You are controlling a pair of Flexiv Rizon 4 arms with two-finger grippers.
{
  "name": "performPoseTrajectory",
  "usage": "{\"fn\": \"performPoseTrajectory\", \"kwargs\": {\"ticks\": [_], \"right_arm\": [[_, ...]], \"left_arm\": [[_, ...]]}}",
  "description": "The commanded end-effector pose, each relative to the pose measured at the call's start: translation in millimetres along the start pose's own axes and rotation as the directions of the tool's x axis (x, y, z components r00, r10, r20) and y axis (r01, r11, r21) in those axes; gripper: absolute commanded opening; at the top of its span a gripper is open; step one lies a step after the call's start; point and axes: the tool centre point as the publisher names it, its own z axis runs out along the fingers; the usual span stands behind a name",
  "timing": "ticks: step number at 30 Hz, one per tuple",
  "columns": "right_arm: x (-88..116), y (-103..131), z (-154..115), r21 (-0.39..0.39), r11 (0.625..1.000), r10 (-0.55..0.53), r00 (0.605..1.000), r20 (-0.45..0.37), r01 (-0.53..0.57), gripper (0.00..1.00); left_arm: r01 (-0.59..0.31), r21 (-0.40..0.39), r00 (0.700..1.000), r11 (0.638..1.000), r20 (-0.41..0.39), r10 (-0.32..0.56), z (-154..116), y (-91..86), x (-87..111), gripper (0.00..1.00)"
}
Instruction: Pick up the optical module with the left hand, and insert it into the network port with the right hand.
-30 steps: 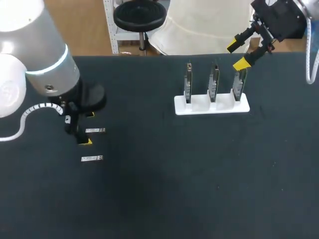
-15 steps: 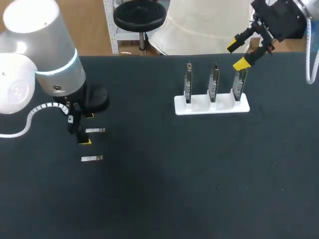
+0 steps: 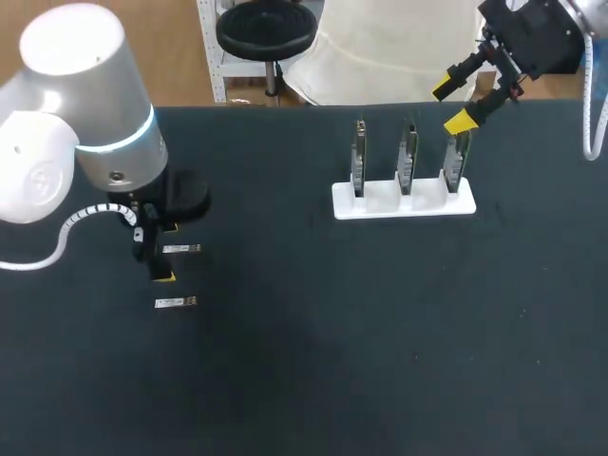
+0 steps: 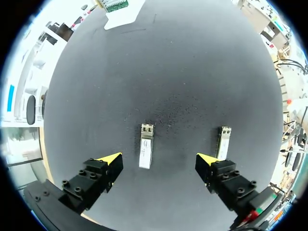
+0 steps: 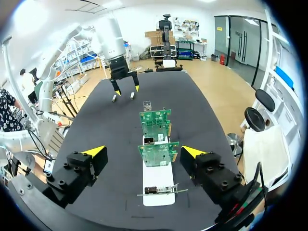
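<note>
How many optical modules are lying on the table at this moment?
2. The first optical module lies between the left end effector's open fingers. The second optical module lies just outside one finger. The left arm could hide others in the head view.

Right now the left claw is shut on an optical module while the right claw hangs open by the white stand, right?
No: the left claw is open, the optical module lying untouched between its fingers, as the left wrist view shows. The rest holds.

two silver optical modules [image 4: 146,146] lay flat, parallel, at my left — three network port boards [image 3: 407,157] stood upright in a white rack [image 3: 404,205].
</note>
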Motion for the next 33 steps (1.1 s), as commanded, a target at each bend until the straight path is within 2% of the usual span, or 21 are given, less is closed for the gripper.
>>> {"fn": "performPoseTrajectory", "kwargs": {"ticks": [1, 33], "right_arm": [[0.2, -0.6, 0.1, -0.001, 1.000, 0.000, 1.000, 0.001, 0.000, 1.00], [0.2, -0.6, 0.1, -0.001, 1.000, 0.000, 1.000, 0.001, 0.000, 1.00]], "left_arm": [[0.000, 0.006, 1.000, 1.000, -0.002, 0.000, 3.4, 2.8, -1.5, 1.00], [0.007, 0.053, 1.000, 0.999, -0.006, -0.006, 12.5, 1.8, -3.3, 1.00]]}}
